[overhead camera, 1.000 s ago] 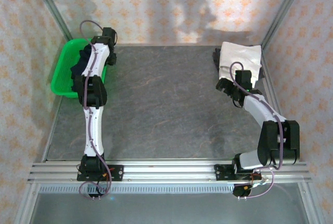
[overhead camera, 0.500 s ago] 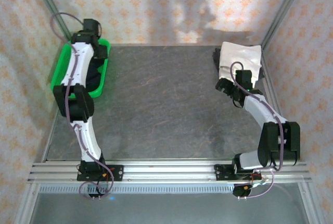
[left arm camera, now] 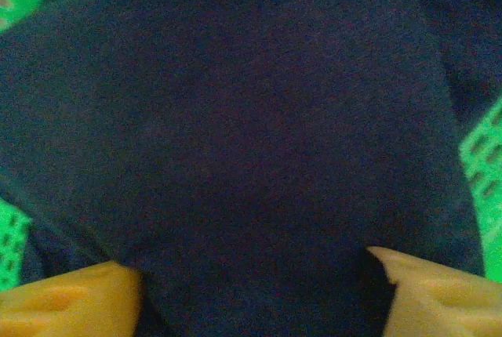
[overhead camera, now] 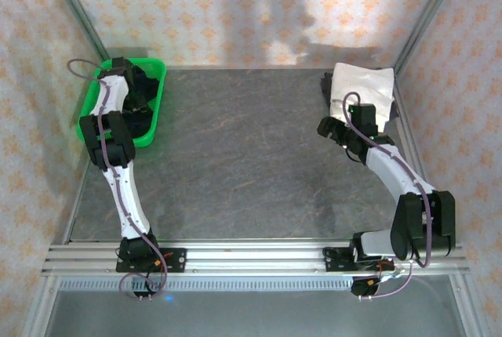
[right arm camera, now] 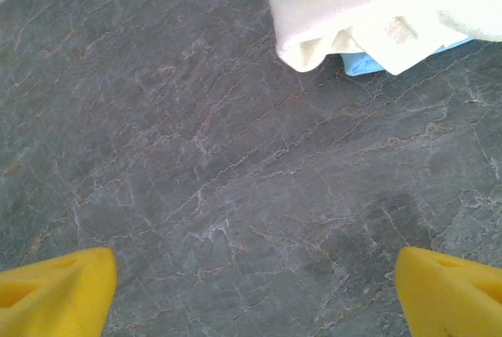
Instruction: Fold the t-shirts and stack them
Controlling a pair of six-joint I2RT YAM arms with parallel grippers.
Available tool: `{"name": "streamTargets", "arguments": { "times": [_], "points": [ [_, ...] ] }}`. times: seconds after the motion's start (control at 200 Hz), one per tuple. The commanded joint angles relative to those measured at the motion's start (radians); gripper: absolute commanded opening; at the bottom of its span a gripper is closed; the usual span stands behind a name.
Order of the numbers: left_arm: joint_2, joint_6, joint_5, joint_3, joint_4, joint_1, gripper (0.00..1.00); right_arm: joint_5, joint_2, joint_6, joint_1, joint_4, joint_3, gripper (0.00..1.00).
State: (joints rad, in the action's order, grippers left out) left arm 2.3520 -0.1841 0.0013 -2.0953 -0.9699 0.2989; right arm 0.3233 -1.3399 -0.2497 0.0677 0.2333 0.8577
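Left arm [overhead camera: 118,172] swung into basket [overhead camera: 161,82]; left gripper [left arm camera: 247,270] spread over navy t-shirt [left arm camera: 235,117]; right gripper [right arm camera: 252,266] wide open.

Cream wallpaper [overhead camera: 259,8] with a small orange floral print covers the walls, with soft shadows on the back one. The tabletop [overhead camera: 243,157] is dark grey and stone-veined, with an aluminium rail [overhead camera: 259,259] along its near edge.

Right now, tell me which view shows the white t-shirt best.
Top external: the white t-shirt lies nearly whole as a folded bundle at the table's far right corner. The right wrist view catches just its near edge.
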Motion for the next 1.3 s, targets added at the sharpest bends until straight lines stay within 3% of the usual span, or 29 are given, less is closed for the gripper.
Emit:
{"name": "streamTargets", "arguments": {
  "times": [0.0,0.085,0.16,0.235,0.425,0.59,0.756,0.916,1.011,1.121,1.216,1.236,1.296],
  "points": [
    [-0.026,-0.015,0.089,-0.042,-0.042,-0.006,0.59,0.01,0.037,0.018,0.003,0.031,0.007,0.91],
    [-0.029,-0.014,0.132,-0.075,-0.063,-0.003,0.27,0.001,0.046,0.02,0.003,0.041,0.006,0.9],
    [-0.046,-0.016,0.157,-0.133,-0.104,-0.001,0.1,-0.005,0.057,0.023,0.003,0.052,0.009,0.9],
    [-0.097,-0.025,0.177,-0.173,-0.122,-0.001,0.0,-0.011,0.07,0.02,0.003,0.057,0.009,0.9],
    [-0.317,-0.084,0.202,-0.239,-0.107,-0.001,0.0,0.001,0.108,0.011,0.003,0.06,0.009,0.88],
    [-0.549,-0.148,0.293,-0.234,0.024,-0.048,0.0,0.017,0.14,0.004,0.003,0.059,0.015,0.87],
    [-0.685,-0.138,0.3,-0.334,0.158,-0.296,0.0,0.079,0.172,-0.024,0.003,0.034,0.029,0.86],
    [-0.682,-0.094,0.328,-0.534,0.253,-0.563,0.0,0.133,0.237,-0.04,0.003,0.011,0.037,0.86],
    [-0.687,-0.116,0.337,-0.538,0.315,-0.634,0.0,0.144,0.281,-0.045,0.003,0.001,0.035,0.86],
    [-0.68,-0.113,0.187,-0.477,0.27,-0.643,0.0,0.154,0.328,-0.049,0.003,0.001,0.028,0.86],
    [-0.676,-0.105,-0.002,-0.296,0.248,-0.631,0.0,0.152,0.356,-0.055,0.003,0.009,0.016,0.86],
    [-0.673,-0.107,-0.033,-0.254,0.249,-0.624,0.07,0.15,0.358,-0.055,0.003,0.013,0.014,0.86],
    [-0.649,-0.139,-0.101,-0.128,0.25,-0.596,0.57,0.14,0.363,-0.059,0.003,0.037,0.01,0.86]
  ]
}}
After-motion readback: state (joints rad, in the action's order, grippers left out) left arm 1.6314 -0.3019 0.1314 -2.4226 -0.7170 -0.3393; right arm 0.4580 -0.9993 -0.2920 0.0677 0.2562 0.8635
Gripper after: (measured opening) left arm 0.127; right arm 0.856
